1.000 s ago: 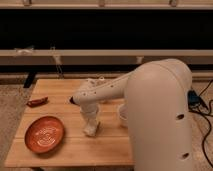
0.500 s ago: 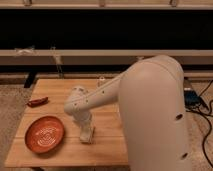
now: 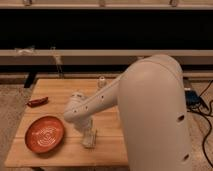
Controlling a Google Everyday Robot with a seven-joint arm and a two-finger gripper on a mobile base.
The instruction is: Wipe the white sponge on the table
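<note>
The white sponge [image 3: 89, 140] is a small off-white block lying on the light wooden table [image 3: 55, 90] near its front edge, just right of the orange plate. My gripper [image 3: 88, 133] points straight down onto the sponge and is shut on it, pressing it against the tabletop. The white arm reaches in from the right and hides the table's right half.
An orange plate [image 3: 46, 134] sits at the front left of the table. A red object [image 3: 37, 101] lies at the left edge. A small clear bottle [image 3: 101, 81] stands near the back edge. Cables and a blue box [image 3: 192, 97] lie on the floor at right.
The gripper and the sponge have moved together across the table, first leftward toward the plate, then toward the front edge. The arm has swung lower and now covers more of the table.
</note>
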